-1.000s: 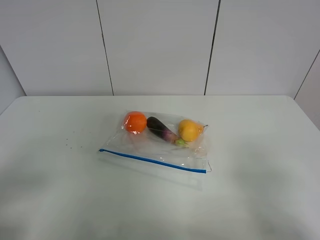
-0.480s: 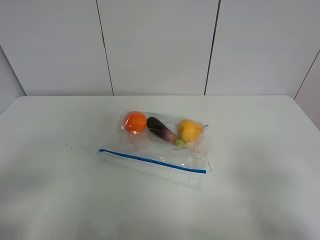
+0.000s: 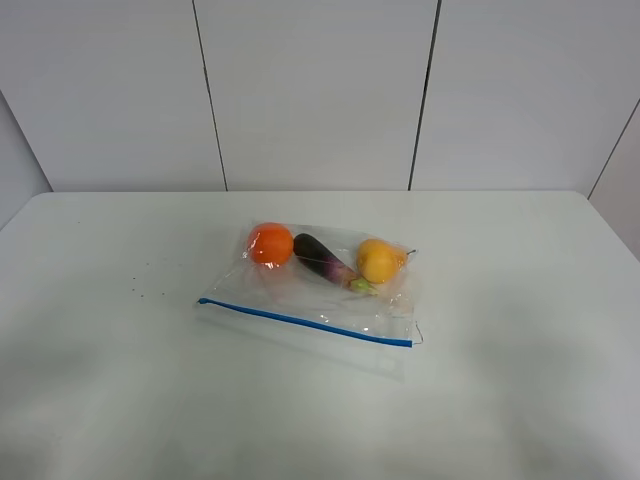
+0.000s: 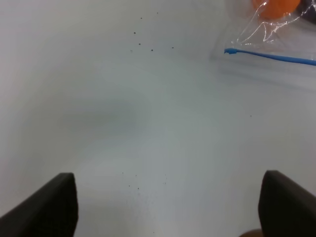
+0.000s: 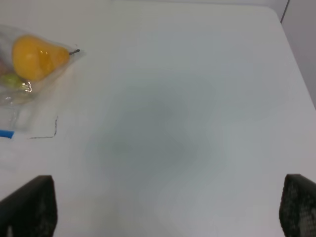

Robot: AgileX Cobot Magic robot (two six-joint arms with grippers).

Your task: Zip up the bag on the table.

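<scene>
The clear bag point(image 3: 318, 290) lies flat in the middle of the white table point(image 3: 520, 330). Its blue zipper strip point(image 3: 305, 322) runs along the near edge. Inside are an orange fruit point(image 3: 270, 243), a purple eggplant point(image 3: 320, 257) and a yellow pear point(image 3: 379, 260). Neither arm shows in the high view. My left gripper point(image 4: 168, 207) is open above bare table, with the zipper's end point(image 4: 232, 51) and the orange fruit point(image 4: 275, 7) far ahead. My right gripper point(image 5: 168, 207) is open above bare table, with the pear point(image 5: 35, 57) and the bag's corner point(image 5: 10, 106) off to one side.
Small dark specks point(image 3: 140, 290) mark the table left of the bag. A panelled white wall point(image 3: 320, 90) stands behind the table's far edge. The table's right edge point(image 5: 296, 64) shows in the right wrist view.
</scene>
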